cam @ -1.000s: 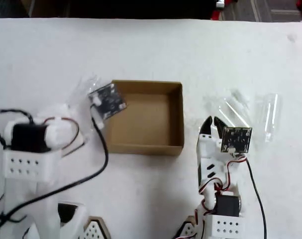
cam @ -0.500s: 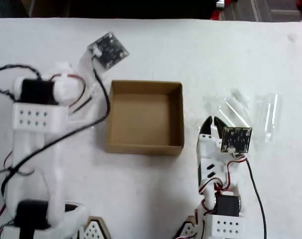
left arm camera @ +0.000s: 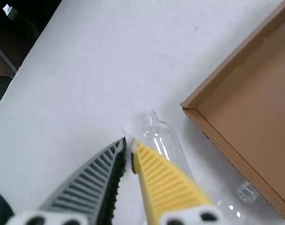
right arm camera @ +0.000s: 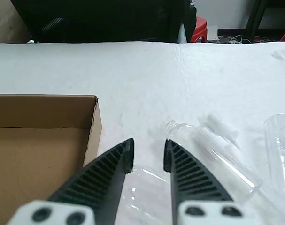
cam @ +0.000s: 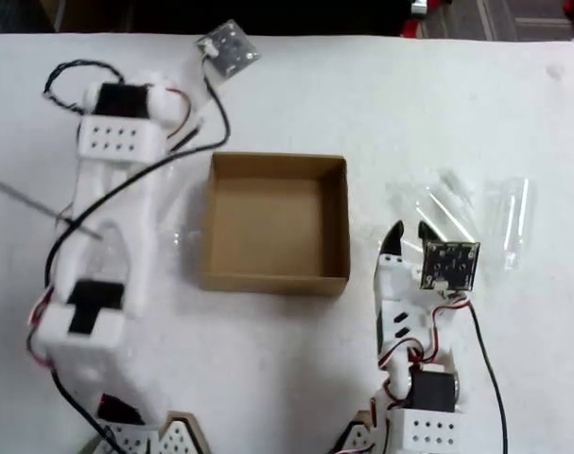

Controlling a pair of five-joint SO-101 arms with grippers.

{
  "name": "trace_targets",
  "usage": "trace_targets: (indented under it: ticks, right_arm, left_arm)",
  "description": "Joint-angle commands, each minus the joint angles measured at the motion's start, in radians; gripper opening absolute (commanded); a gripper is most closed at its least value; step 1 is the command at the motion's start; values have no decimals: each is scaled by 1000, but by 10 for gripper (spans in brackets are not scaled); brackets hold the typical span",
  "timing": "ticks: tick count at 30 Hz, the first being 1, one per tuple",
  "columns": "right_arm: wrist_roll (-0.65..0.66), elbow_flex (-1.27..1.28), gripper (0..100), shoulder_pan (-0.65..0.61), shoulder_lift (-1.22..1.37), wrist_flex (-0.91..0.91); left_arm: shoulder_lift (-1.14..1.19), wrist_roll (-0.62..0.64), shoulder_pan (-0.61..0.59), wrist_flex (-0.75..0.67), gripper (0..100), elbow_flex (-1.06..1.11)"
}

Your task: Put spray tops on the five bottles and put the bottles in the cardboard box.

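Observation:
My left gripper (left arm camera: pixel 128 149), one finger grey and one yellow, is shut with nothing between its tips. It hovers over the white table beside a clear bottle without a top (left arm camera: pixel 160 139), which lies along the outside of the cardboard box (left arm camera: pixel 245 108). A second bottle neck (left arm camera: pixel 246 191) lies closer to the box wall. My right gripper (right arm camera: pixel 148 152) (cam: pixel 406 235) is open just right of the box (cam: pixel 277 222), with part of a clear bottle (right arm camera: pixel 143 182) below its gap. Another clear bottle (right arm camera: pixel 212 157) and a white spray top (right arm camera: pixel 220 124) lie beyond it.
The left arm (cam: pixel 112 218) stretches along the box's left side, its wrist camera (cam: pixel 228 49) near the table's far edge. More clear bottles (cam: pixel 513 222) lie at the right. The box interior holds nothing. A dark drop lies past the far table edge (right arm camera: pixel 133 43).
The left arm has swung from over the box's left corner out towards the far side of the table, stretching out. The right arm has not moved.

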Motion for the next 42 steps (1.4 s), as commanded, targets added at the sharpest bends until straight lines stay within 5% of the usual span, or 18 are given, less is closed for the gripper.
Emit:
trace_targets:
  ticks: [1,7,12,14,27,42]
  right_arm:
    - [14,8,94,5,-4,-2]
    - [14,8,94,5,-4,-4]
    - [14,8,94,5,-4,-4]
    - [14,8,95,5,-4,-4]
    - [14,8,95,5,-4,-4]
    - [14,8,95,5,-4,-4]
  left_arm:
    - [188,25,-19,-11,20,-180]
    - [410,215,-22,-8,33,-419]
    - [536,370,-25,83,204,-608]
    - [582,404,-44,95,198,-672]
    - [796,244,-85,127,177,-904]
    - [800,238,-77,51,177,-756]
